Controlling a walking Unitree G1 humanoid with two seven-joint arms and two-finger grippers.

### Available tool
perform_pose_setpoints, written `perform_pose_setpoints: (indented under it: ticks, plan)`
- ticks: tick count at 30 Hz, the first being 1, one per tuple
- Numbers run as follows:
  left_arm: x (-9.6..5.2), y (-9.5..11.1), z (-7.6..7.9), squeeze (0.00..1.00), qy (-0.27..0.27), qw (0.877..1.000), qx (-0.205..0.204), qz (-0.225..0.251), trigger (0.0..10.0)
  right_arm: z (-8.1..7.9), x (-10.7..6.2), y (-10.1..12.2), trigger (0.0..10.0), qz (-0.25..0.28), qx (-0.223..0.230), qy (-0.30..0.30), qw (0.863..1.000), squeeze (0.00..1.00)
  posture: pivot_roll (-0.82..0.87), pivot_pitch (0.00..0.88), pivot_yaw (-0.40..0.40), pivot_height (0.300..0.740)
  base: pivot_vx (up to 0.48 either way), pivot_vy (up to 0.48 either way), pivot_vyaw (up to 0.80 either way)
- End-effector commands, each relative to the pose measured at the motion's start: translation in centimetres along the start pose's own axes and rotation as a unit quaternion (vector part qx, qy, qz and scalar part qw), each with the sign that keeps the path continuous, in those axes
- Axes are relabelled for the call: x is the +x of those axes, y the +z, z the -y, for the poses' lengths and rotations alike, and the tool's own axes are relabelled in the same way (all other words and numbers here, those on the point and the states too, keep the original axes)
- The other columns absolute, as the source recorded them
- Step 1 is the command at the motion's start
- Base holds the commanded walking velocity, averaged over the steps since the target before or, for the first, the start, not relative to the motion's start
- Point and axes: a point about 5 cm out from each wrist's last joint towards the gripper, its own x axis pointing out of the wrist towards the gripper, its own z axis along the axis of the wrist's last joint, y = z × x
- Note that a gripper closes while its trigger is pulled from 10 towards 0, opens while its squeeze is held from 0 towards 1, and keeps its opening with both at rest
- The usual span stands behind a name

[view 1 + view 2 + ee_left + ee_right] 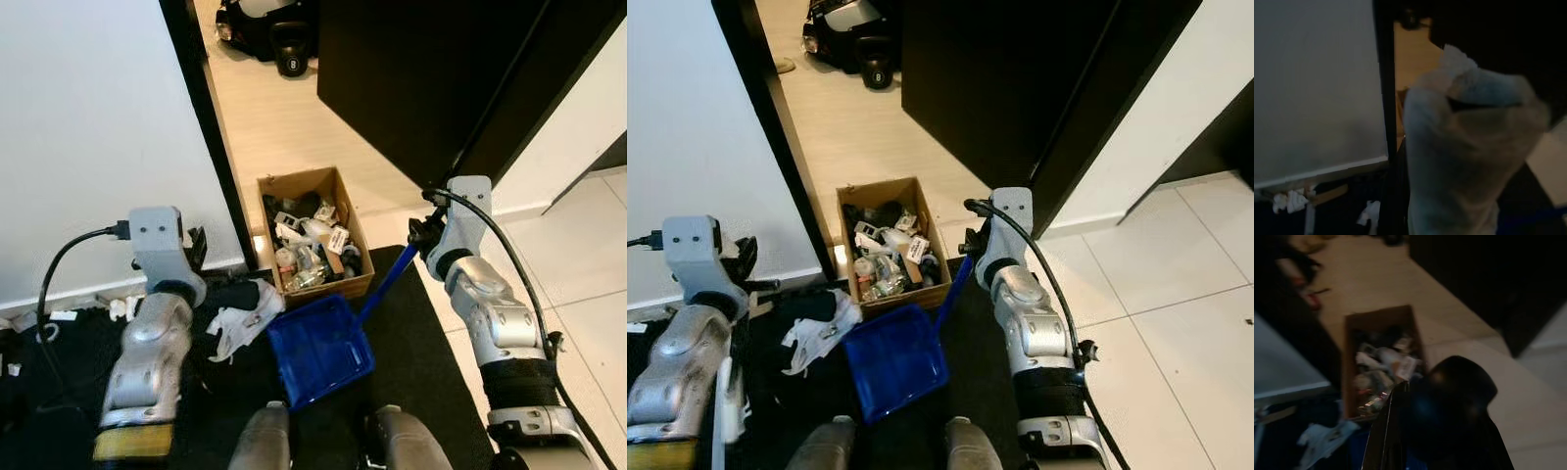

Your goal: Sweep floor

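A blue dustpan (321, 349) hovers low over the black mat (416, 392), just in front of my legs. Its blue handle (388, 279) slants up to the right into my right gripper (425, 235), which is shut on it. My left gripper (211, 274) reaches right from beside the white wall and is shut on a crumpled white cloth (243, 321). In the left wrist view that cloth (1469, 147) hangs large and blurred in front of the camera and hides the fingers. The right wrist view is dark, with the handle (1415, 416) close up.
An open cardboard box (294, 180) full of mixed rubbish stands on the wooden floor just beyond the dustpan. White paper scraps (122, 308) lie along the wall base. A black door (421, 78) stands right, a kettlebell (292, 59) far back, and white tiles (588, 255) right.
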Motion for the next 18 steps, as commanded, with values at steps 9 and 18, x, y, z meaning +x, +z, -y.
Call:
perform_pose_setpoints:
  ticks: [9, 18]
  plan:
    - [-0.3, -0.7, -2.4, 0.00, -0.033, 0.999, -0.008, 0.040, 10.0, -0.4, 1.2, -0.4, 10.0, -0.010, 0.026, -0.027, 0.999, 0.00, 0.03, 0.262, -0.022, 0.740, 0.000, 0.000, 0.00]
    - [-2.5, -2.6, -6.7, 0.00, 0.046, 0.998, -0.004, 0.046, 10.0, -0.2, 1.7, 1.6, 10.0, 0.020, 0.024, -0.016, 0.999, 0.00, 0.00, 0.275, -0.065, 0.740, 0.000, 0.000, 0.00]
